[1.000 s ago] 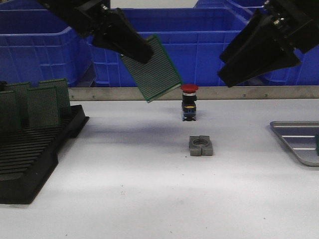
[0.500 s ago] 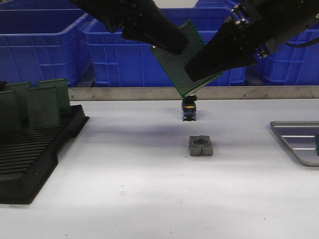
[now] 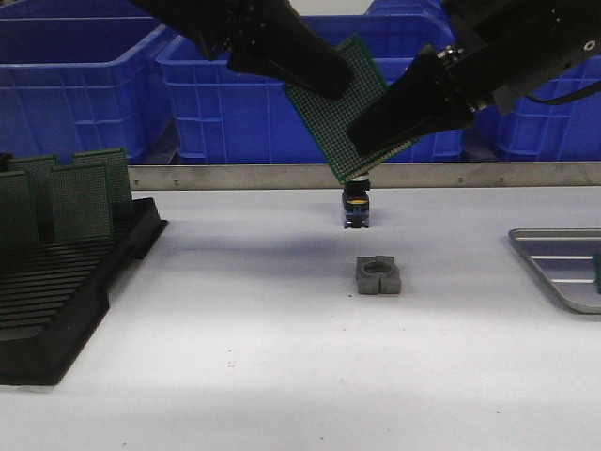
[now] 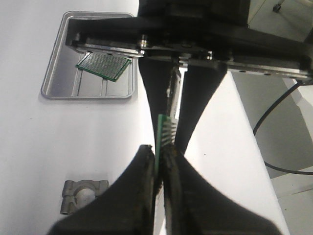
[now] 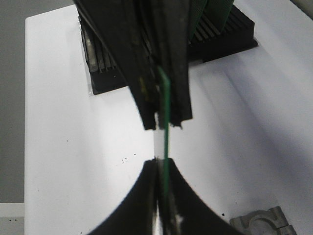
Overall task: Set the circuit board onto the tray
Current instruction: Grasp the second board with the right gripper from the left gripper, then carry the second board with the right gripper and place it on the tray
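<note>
1. The circuit board (image 3: 349, 108), a thin green perforated square, hangs tilted in the air above the white surface (image 3: 282, 357).
2. The right gripper has its black, tapered fingers pinching the board's upper edge; the left gripper has its fingers pressed onto the lower right part.
3. Both wrist views show the board edge-on, a slim green strip (image 4: 163, 142) clamped between dark fingers (image 5: 146, 196).
4. The tray (image 3: 554, 268), dull silver metal with rounded corners and ribbed floor, lies at the surface's right edge, well apart from the held board.
5. Only the left wrist view shows the whole tray and another green board (image 4: 103, 66) lying in it.
6. A grey metal clamp block (image 3: 378, 275) lies below the grippers.
</note>
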`<control>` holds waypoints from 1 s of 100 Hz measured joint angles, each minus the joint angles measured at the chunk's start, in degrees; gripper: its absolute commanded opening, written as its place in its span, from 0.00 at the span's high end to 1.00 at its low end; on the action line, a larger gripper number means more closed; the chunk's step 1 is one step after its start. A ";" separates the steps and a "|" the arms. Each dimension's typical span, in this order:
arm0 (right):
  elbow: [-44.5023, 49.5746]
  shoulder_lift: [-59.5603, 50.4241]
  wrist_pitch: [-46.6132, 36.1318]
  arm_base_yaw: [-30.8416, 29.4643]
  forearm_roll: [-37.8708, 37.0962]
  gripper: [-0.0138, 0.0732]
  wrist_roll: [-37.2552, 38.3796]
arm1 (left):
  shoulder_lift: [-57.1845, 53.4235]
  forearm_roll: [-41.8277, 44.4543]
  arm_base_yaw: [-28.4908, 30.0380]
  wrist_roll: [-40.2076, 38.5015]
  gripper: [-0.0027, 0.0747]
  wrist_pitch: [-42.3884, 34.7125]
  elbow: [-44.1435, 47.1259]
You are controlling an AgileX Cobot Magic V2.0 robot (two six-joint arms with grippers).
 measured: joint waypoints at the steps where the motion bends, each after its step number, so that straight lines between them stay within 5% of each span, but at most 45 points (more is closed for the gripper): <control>1: 0.00 0.00 0.00 0.00 0.00 0.91 0.00 | 0.00 0.00 0.00 0.00 0.75 -0.13 0.00; 15: 0.00 0.00 -0.77 0.03 0.36 0.91 0.40 | 0.00 -0.36 0.00 -0.44 0.41 -0.36 0.00; 22: 0.00 0.00 -0.90 0.03 0.45 0.91 1.11 | 0.00 -0.35 0.00 -0.68 0.33 -0.36 0.00; 54: 0.00 0.00 -0.79 -2.90 0.58 0.91 9.74 | 0.00 -0.55 2.54 -1.07 0.32 -0.36 0.00; 100: 5.13 0.00 -0.41 -25.85 0.79 0.91 17.54 | 0.00 -0.55 7.51 -3.62 0.32 -0.47 0.00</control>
